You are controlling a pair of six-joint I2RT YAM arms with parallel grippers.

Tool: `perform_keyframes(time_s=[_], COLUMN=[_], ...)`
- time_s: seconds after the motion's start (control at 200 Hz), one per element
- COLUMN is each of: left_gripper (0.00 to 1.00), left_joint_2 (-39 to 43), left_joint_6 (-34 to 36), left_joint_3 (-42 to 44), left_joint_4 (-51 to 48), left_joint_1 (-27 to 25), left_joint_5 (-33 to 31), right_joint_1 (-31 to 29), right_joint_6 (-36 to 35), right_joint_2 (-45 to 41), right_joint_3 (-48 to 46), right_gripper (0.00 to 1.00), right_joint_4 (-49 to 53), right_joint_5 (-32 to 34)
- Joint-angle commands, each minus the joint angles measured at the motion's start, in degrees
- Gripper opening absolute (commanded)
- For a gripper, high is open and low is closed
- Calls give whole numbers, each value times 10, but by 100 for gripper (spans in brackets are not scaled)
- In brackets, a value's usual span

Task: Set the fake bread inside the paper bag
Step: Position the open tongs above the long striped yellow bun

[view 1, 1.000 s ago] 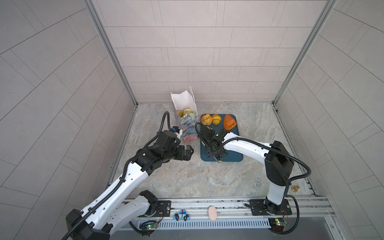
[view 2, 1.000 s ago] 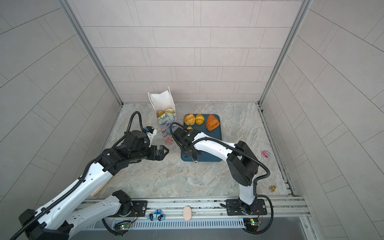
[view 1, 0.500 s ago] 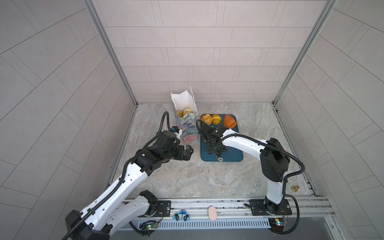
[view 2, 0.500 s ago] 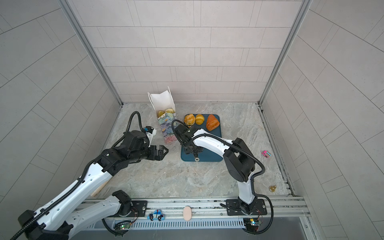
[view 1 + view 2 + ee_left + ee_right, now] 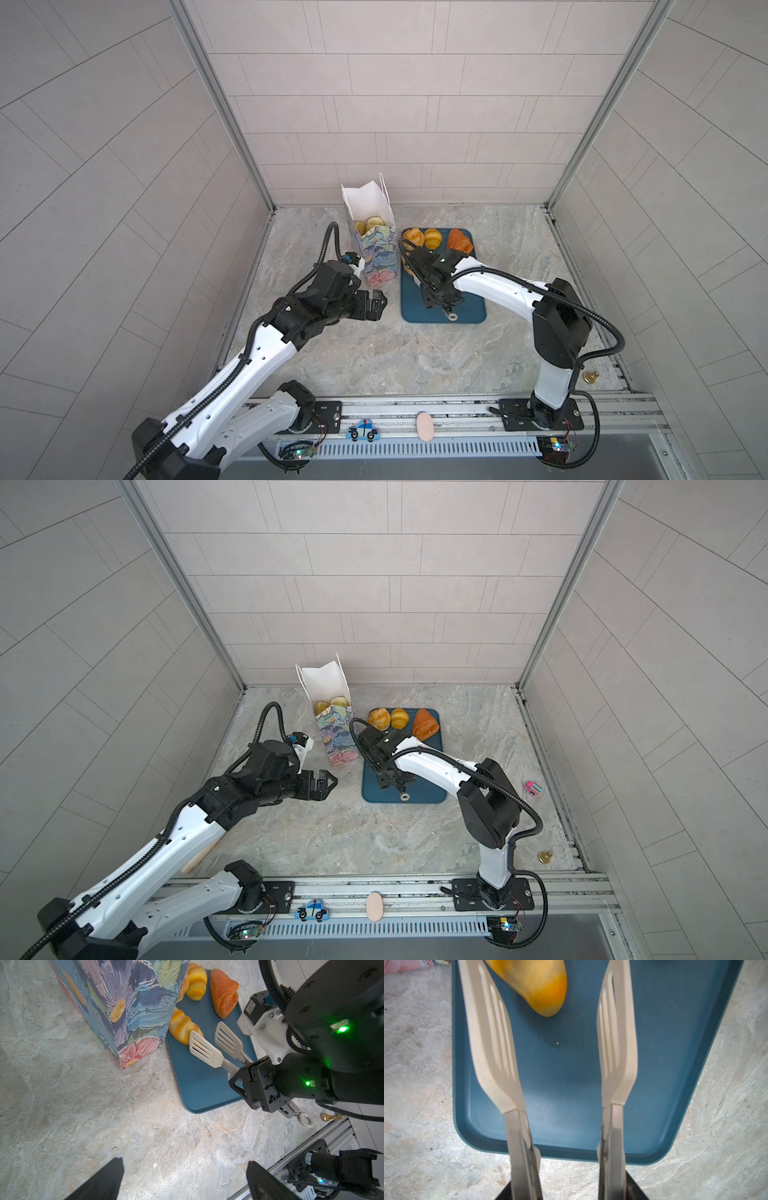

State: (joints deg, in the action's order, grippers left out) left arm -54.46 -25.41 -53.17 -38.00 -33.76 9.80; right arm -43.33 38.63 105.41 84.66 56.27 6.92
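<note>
Yellow croissant (image 5: 537, 987) lies between parted tongs (image 5: 500, 1093) blades; right jaws clench tongs, left jaws released.

Tongs (image 5: 492, 1043): 2 matt cream plastic blades on shiny metal arms. At the tips, a glossy roll (image 5: 533, 987); beneath, smooth blue plastic tray (image 5: 571, 1084). Beside, matt paper bag (image 5: 128, 1001).

Free passage: bare worktop (image 5: 374, 353) before me. Narrow gap: paper bag (image 5: 378, 257) just beside tray (image 5: 415, 309), my tongs (image 5: 204, 1050) over that tray edge.
</note>
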Motion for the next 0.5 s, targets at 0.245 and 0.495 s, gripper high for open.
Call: perform_keyframes(time_s=[0.245, 0.495], left_gripper=[100, 100], left_joint_2=[2, 2], left_joint_6=[11, 14], left_joint_3=[-19, -28], left_joint_4=[-12, -19], left_joint_1=[5, 5], left_joint_5=[-7, -14], right_joint_1=[2, 12], right_joint_6=[-89, -112], right_joint_2=[30, 63], right_joint_3=[62, 90], right_gripper=[62, 62], right_joint_4=[31, 36], right_joint_5=[34, 34])
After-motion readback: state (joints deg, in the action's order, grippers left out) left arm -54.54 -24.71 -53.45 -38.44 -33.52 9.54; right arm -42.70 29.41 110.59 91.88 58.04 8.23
